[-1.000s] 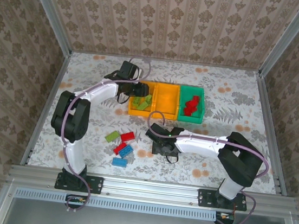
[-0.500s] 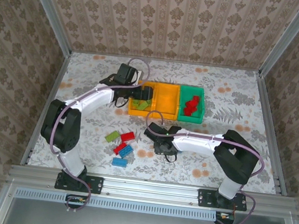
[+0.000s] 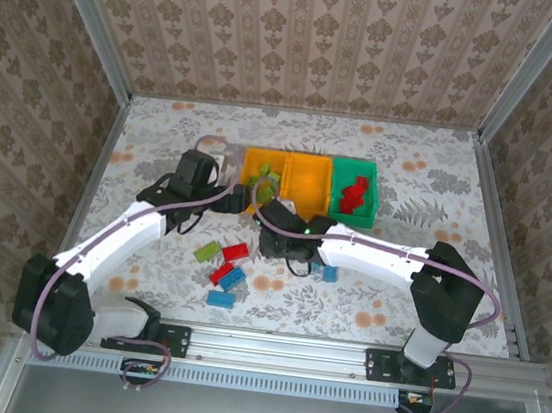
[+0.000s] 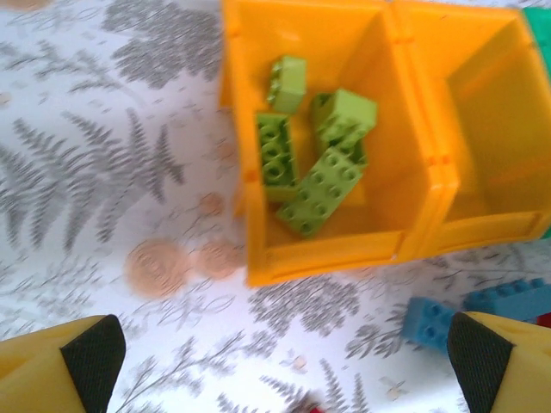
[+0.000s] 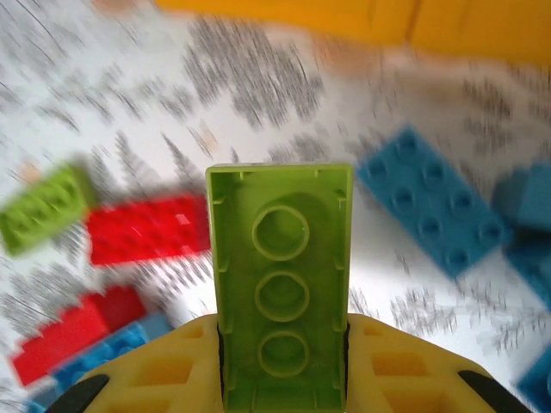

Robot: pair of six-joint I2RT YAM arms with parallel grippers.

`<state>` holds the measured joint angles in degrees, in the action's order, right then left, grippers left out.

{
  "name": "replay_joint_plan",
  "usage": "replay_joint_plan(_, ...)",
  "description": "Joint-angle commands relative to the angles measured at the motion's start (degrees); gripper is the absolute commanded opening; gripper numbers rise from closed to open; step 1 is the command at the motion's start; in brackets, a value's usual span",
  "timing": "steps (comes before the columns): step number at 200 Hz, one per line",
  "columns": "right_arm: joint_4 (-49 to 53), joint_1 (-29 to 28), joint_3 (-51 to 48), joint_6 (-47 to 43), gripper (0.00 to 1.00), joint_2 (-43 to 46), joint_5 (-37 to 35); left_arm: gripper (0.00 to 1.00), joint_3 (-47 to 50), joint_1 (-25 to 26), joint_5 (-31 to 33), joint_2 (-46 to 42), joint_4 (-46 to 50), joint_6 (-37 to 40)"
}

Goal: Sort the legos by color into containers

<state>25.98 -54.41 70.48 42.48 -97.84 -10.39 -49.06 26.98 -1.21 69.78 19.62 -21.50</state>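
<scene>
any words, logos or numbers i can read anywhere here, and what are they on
None: no text can be read in any view.
Studs on the green bricks in the orange bin: any embossing is too blurred to read.
Studs on the blue brick: too blurred to read.
Underside of the held brick: plain round tubes, no lettering visible.

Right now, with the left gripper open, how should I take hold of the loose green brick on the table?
Pinch the green brick across its long sides, coming straight down. It lies flat, studs up, at an angle, with a red brick close by one short end, so the long sides look freer.
</scene>
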Motion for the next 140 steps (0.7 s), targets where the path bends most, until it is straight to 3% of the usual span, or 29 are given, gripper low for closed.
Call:
replay_joint_plan(1,-2.7,4.35,5.2,-5.78,0.23,-2.3,2.77,1.0,4.21,-0.5,4.64,-1.4,6.63,-0.37)
replay_joint_plan(42,-3.4,11.07,17.41,-8.71,0.22,-11.81,10.38,1.0,11.54,-0.44,2.71,-3.84,7.41,-5.83)
replay_joint_plan(84,-2.09,14.31,27.88,-7.9,0.24,-20.52,14.88,0.91,15.96,-0.45,1.65,-9.21,8.02,-8.17)
replay_joint_plan(140,-0.19,15.04,32.09,-6.41,0.37,-24.76,15.65,0.86,19.41,-0.45,-0.85,-10.81,9.65,-6.88)
